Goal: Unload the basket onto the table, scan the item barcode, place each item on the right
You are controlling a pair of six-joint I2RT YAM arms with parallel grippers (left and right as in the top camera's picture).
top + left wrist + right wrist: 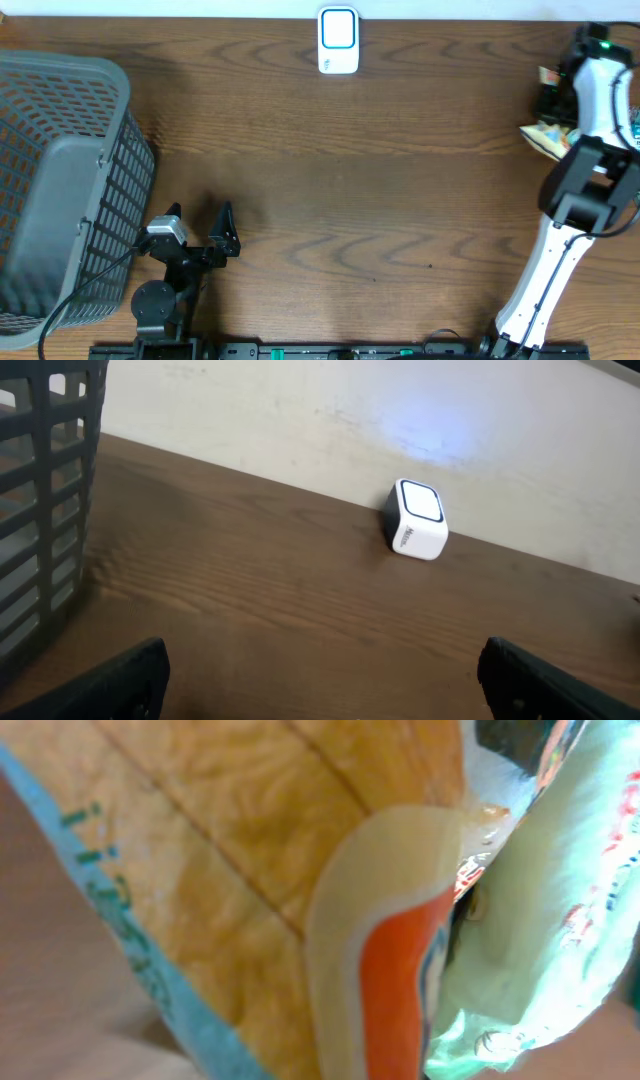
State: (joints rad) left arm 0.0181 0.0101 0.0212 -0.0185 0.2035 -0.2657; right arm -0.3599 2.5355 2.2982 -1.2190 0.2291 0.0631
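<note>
Yellow crinkly packet point(250, 850) at far right edge of table point(380, 200), hard against right claw point(556, 98), pressed together, no telling whether on it. Likely light, soft, slippery; best pinched at a sealed seam, barcode kept clear for the white scanner point(338, 40). Left claw point(198, 212) spread wide, empty.

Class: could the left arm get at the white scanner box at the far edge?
Probably yes: only bare wooden table separates its open tool from the white scanner box; the grey basket sits aside.

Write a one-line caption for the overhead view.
Left gripper open beside grey basket; right arm over snack packets; scanner centred at far edge.
</note>
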